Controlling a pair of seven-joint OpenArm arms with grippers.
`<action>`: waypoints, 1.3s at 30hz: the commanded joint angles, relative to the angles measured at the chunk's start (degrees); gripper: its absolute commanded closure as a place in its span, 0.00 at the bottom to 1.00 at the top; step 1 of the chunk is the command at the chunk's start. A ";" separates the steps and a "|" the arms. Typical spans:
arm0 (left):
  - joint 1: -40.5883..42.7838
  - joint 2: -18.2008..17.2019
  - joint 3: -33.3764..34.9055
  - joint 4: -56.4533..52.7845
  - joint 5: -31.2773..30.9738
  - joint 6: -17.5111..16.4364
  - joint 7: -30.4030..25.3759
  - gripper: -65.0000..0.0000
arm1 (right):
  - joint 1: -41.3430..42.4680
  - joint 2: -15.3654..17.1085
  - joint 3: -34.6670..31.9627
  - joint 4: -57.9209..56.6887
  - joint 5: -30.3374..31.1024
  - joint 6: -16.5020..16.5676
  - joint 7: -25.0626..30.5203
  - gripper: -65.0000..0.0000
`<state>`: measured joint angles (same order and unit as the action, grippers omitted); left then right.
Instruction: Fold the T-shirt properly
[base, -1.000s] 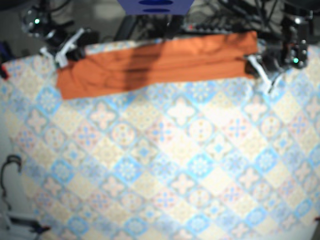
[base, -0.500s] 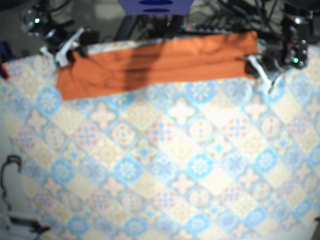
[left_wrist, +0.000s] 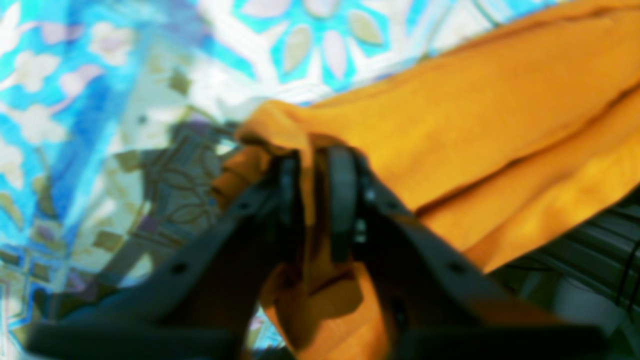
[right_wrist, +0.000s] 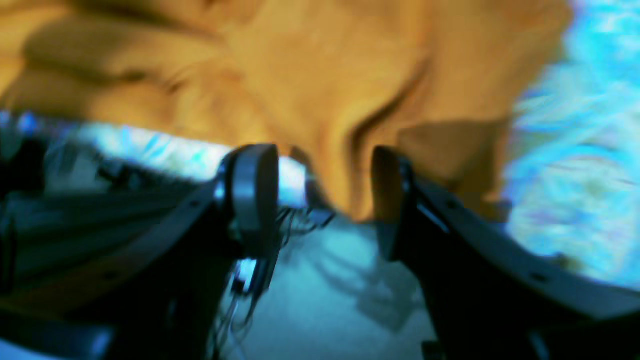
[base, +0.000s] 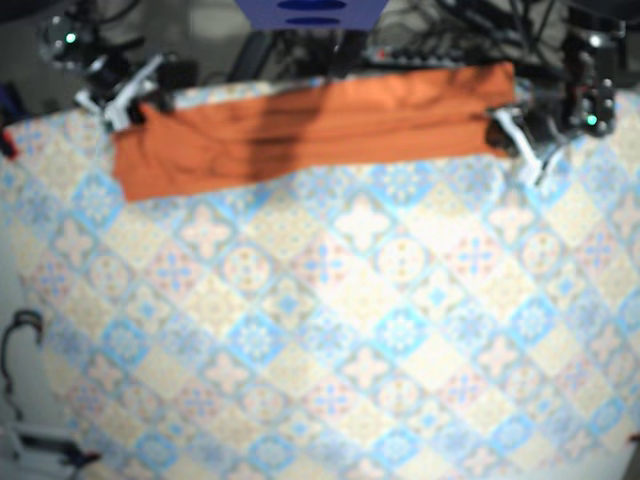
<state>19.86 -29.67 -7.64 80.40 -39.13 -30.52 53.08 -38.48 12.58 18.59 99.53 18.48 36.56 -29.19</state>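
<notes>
Left tool (left_wrist: 316, 200) pinches one end of the orange T-shirt (base: 310, 125), a long band at the far edge of the surface (base: 350, 330); right tool (right_wrist: 325, 190) gapes around the other end, unclamped. Soft, light, floppy cloth: grip both corners, I'd say.

Shirt (base: 310, 125) is showing plain orange all over. Table (base: 350, 330) is showing a diamond tile pattern, with blue, cream and peach floral medallions repeating. Fingers (left_wrist: 342, 200) are showing black.
</notes>
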 joint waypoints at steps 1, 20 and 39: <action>0.85 -0.61 -0.23 0.26 1.11 0.06 1.73 0.72 | -1.04 0.65 0.53 1.00 0.90 -0.29 1.54 0.53; 15.26 -4.66 -11.48 0.52 -2.67 -0.29 1.73 0.64 | -3.67 0.65 3.17 1.00 0.90 -0.82 6.20 0.51; 13.77 -4.83 -14.38 0.26 -6.10 -0.20 2.09 0.64 | -3.59 0.65 3.34 1.00 0.90 -0.82 6.29 0.51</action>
<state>33.36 -33.32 -21.56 80.14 -44.84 -30.44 55.48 -41.63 12.56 21.45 99.63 18.41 35.51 -24.16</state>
